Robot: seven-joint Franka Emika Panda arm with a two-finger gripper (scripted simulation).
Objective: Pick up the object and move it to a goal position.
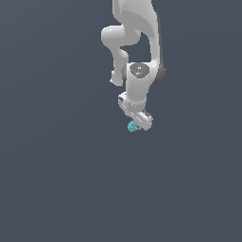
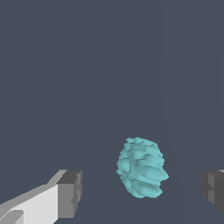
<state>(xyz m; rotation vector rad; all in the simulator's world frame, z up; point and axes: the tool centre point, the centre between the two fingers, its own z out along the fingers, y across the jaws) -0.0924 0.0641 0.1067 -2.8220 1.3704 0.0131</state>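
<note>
Gripper (image 2: 140, 192) jaws spread wide, the blob (image 2: 142, 167) sits in the gap between them, clear space on both sides, touching neither finger (image 2: 70, 192). Flat grey floor (image 1: 56, 179) bare all around in exterior view; nothing near the blob (image 1: 133, 126) except the arm (image 1: 137, 56) above it.

The white Panda arm (image 1: 134, 33) reached down from the top of the exterior view, its joints folded and its wrist (image 1: 138, 85) pointed downward. The pincer (image 1: 137, 124) hung at the arm's lowest end, tilted slightly. In the wrist view its two dark-padded fingers (image 2: 70, 193) stood wide apart, one at each side of the frame, with the jaws parted and nothing clamped between them.
</note>
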